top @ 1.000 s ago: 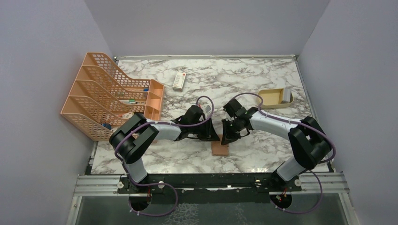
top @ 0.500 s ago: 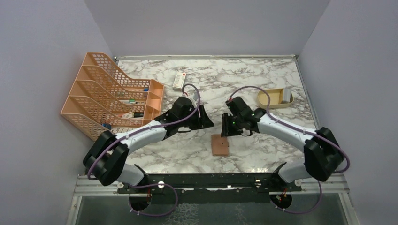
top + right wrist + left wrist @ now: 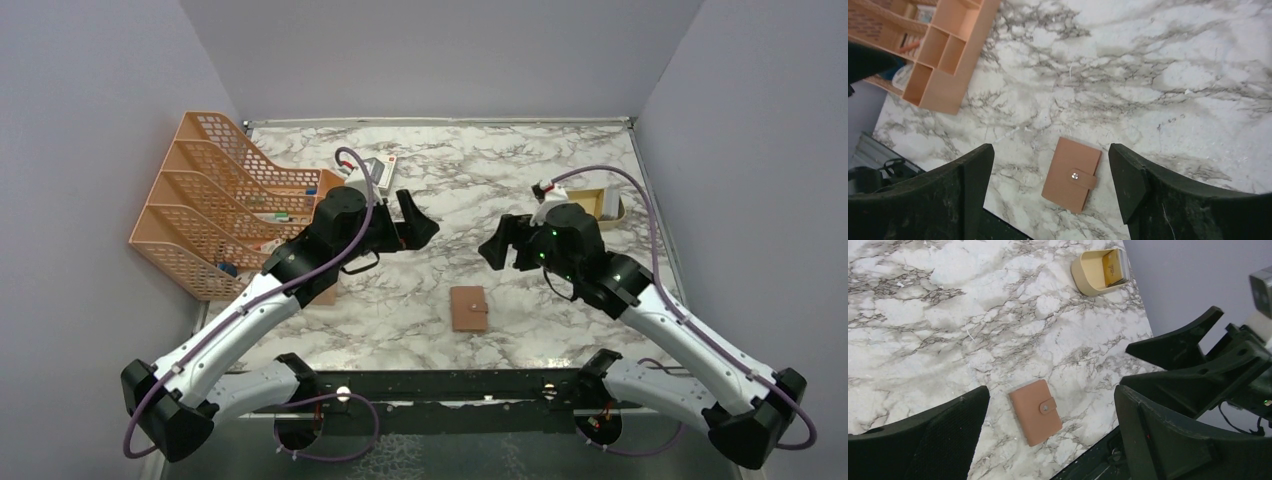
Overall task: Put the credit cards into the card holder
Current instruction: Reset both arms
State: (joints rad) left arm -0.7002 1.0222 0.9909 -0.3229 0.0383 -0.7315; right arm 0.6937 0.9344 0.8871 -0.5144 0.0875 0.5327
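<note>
Lying clasped on the table (image 3: 520,165), card holder (image 3: 468,308) untouched between both spread, empty jaws.

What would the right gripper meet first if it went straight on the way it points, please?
Probably the card holder, lying closed on the table between the open jaws of the right gripper; depth is unclear, so perhaps bare marble beside it.

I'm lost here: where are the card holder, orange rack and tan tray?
card holder (image 3: 468,308), top view, middle of closed cover
orange rack (image 3: 200,215), top view, mesh divider
tan tray (image 3: 1079,276), left wrist view, outer wall
</note>
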